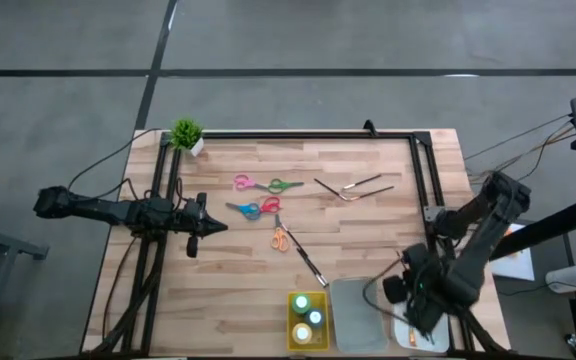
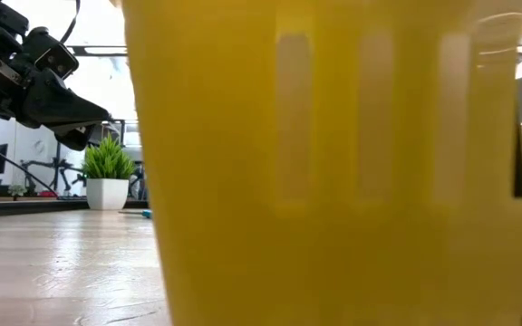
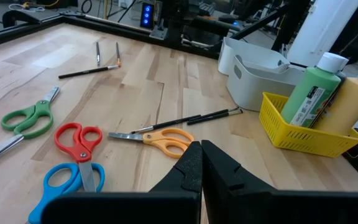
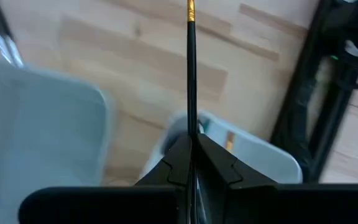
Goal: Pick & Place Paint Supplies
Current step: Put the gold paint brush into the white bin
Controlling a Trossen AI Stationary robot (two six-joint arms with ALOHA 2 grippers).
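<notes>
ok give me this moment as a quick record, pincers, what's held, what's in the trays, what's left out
left pincer: shut, empty, above the table's left side
right pincer: shut on a thin brush, over the white tray
yellow tray: three paint bottles
grey tray: nothing seen inside
left out: five scissors, several brushes

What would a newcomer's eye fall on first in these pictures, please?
Probably the scissors scattered mid-table in pink, green, blue, red and orange, with thin brushes beyond them. Next, the yellow tray of paint bottles at the near edge. The right gripper, shut on a thin brush, hovers over the white tray.
</notes>
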